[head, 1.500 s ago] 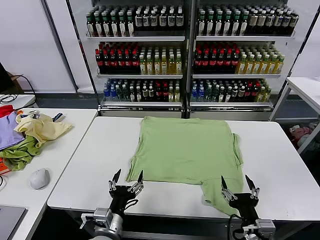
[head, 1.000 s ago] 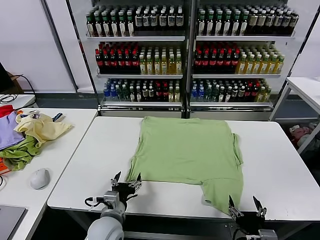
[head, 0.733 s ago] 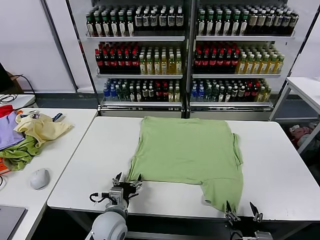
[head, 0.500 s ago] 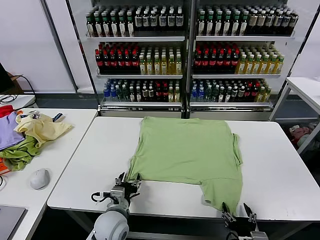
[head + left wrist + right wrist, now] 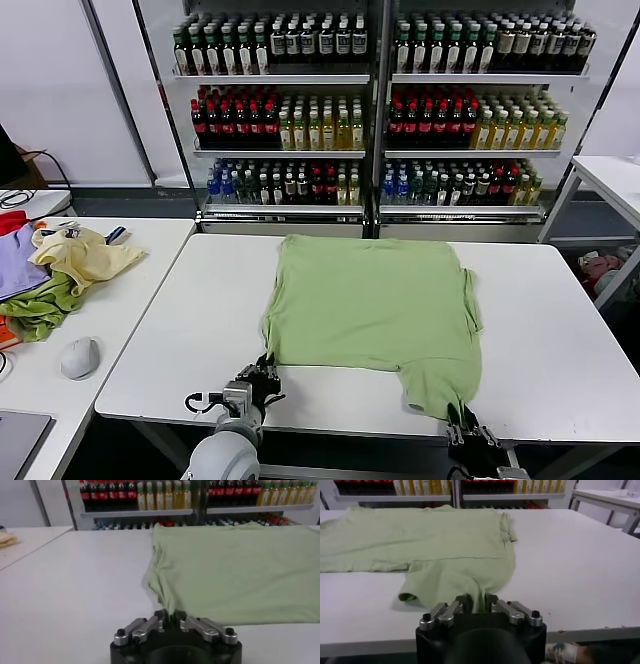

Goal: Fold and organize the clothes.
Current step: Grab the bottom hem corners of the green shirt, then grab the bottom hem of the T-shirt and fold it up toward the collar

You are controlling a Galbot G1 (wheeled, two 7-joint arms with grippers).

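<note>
Polo shirt (image 5: 375, 305) lying flat on white table (image 5: 560, 330), centre, collar end toward right, long axis running left-to-right.

Left gripper (image 5: 262, 374) pinching near-left corner of shirt, jaws pressed together on fabric.

Right gripper (image 5: 468, 432) pinching near-right corner at table edge, likewise clamped.

Shirt body lying far of both grippers; likely next move: lifting near edge and carrying it toward far edge.

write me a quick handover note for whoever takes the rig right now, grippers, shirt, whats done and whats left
Left gripper: shut on the near left corner of the green shirt.
Right gripper: shut on the shirt's near right hem, at the white table's front edge.
Shirt: spread flat, back side up, one sleeve sticking out at the near right.
Done: both near corners gripped.
Left: every fold, then tidying it away.
</note>
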